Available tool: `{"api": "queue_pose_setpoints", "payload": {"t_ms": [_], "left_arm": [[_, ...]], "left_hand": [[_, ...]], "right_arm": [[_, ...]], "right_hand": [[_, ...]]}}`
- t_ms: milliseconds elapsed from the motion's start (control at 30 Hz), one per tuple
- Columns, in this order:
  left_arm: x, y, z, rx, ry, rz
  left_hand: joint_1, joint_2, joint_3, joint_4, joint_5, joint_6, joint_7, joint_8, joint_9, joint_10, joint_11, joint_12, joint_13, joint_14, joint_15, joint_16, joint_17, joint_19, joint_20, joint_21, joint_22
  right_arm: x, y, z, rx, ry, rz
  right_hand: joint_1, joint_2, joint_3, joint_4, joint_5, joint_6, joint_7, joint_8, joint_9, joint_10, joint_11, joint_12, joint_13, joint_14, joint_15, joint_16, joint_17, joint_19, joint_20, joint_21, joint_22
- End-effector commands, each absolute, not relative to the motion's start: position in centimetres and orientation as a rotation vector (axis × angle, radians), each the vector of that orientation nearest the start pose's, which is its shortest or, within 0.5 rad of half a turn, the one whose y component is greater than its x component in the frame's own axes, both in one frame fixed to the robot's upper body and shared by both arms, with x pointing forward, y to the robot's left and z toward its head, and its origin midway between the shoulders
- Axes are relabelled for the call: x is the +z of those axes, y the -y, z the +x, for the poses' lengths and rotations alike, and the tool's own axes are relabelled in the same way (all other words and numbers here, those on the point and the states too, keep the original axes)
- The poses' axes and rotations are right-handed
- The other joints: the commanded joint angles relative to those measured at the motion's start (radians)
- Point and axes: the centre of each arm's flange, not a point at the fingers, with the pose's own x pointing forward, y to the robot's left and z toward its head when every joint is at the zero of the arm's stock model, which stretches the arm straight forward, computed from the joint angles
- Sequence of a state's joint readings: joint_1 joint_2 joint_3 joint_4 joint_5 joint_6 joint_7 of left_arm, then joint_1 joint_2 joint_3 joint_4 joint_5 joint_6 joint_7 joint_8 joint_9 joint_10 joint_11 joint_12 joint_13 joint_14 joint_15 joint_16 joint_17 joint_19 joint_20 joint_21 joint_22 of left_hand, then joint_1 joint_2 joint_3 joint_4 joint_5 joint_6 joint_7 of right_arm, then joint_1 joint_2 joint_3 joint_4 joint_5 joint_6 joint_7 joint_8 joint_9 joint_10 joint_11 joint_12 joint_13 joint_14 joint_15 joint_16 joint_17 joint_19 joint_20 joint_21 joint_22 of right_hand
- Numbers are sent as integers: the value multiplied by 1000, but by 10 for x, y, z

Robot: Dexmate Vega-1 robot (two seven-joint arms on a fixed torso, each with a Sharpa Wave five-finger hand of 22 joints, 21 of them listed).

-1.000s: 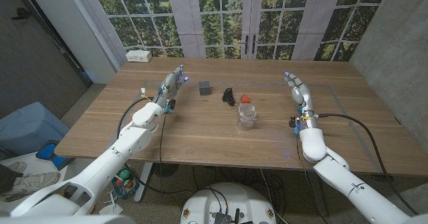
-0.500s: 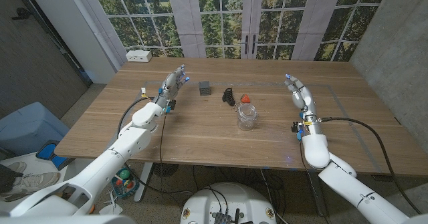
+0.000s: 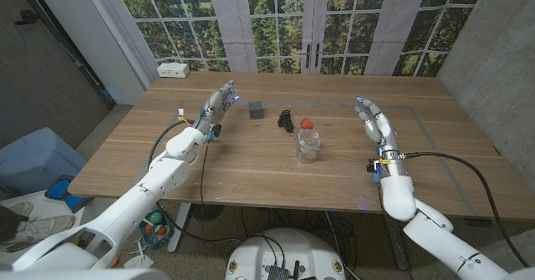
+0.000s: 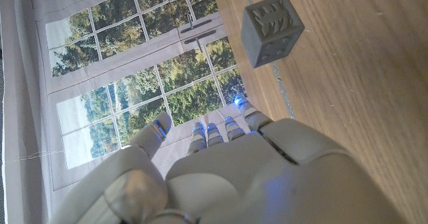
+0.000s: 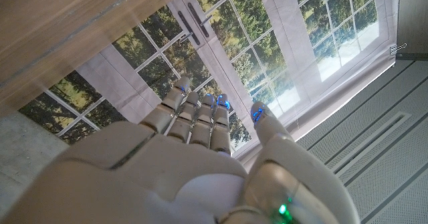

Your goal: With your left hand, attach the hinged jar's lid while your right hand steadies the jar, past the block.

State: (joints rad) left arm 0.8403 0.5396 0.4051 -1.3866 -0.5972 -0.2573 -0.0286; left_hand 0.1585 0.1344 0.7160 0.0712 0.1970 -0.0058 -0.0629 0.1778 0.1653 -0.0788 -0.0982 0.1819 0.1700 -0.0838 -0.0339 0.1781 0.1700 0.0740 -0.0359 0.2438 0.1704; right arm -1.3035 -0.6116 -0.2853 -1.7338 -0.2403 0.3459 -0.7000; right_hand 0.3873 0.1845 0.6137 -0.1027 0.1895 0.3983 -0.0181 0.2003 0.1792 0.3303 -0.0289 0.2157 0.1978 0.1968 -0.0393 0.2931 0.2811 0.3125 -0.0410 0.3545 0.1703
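Observation:
A clear glass jar (image 3: 308,145) stands upright near the middle of the table. A small red piece (image 3: 306,122) shows just behind its mouth, and a black wiry part (image 3: 287,119) lies to that piece's left; whether either belongs to the lid I cannot tell. The grey block (image 3: 255,109) (image 4: 273,29) sits further left and back. My left hand (image 3: 219,104) (image 4: 221,174) hovers left of the block, fingers apart, holding nothing. Well to the right of the jar, my right hand (image 3: 375,122) (image 5: 194,160) is raised with its fingers spread and nothing in it.
A white power strip (image 3: 174,69) lies at the table's back left corner. A blue bin (image 3: 33,159) stands on the floor left of the table (image 3: 251,175). Windows run behind the far edge.
My right hand has drawn back toward the near edge and a little to the right. The left hand has stayed put, and the jar and block have not moved.

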Motion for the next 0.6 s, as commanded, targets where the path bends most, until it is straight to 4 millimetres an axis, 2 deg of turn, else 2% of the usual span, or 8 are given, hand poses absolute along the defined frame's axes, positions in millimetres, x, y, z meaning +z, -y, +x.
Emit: {"api": "queue_pose_setpoints", "payload": {"t_ms": [33, 333, 600], "left_arm": [[-10, -258, 641, -290, 618, 58], [-9, -253, 640, -304, 620, 65], [-5, -250, 638, -315, 625, 78]], "left_hand": [[11, 58, 1, -4, 5, 6, -4, 1, 4, 8, 1, 5, 2, 2, -74, 4, 3, 4, -65, -3, 4], [12, 58, 1, -5, 5, 5, -3, 0, 4, 7, -1, 5, 2, 1, -74, 4, 3, 5, -64, -5, 4], [13, 58, 1, -6, 5, 7, -3, 1, 4, 8, 0, 5, 2, 3, -74, 4, 3, 7, -64, -7, 4]], "right_arm": [[-108, 269, 491, -303, 928, -607], [-112, 264, 480, -303, 934, -660], [-117, 264, 471, -295, 920, -724]], "right_hand": [[17, -5, 4, -16, 7, 5, 7, -4, 2, 6, -2, -1, 2, 7, -55, 9, 1, 6, -38, -2, 3], [31, -14, 4, -35, 7, 3, 5, -6, 2, 9, -6, -3, 2, 6, -59, 6, -4, 10, -21, -5, 3], [42, -16, 6, -47, 9, 1, 2, -8, 2, 8, -11, -4, 2, 7, -63, 5, -8, 13, -16, -7, 4]]}}
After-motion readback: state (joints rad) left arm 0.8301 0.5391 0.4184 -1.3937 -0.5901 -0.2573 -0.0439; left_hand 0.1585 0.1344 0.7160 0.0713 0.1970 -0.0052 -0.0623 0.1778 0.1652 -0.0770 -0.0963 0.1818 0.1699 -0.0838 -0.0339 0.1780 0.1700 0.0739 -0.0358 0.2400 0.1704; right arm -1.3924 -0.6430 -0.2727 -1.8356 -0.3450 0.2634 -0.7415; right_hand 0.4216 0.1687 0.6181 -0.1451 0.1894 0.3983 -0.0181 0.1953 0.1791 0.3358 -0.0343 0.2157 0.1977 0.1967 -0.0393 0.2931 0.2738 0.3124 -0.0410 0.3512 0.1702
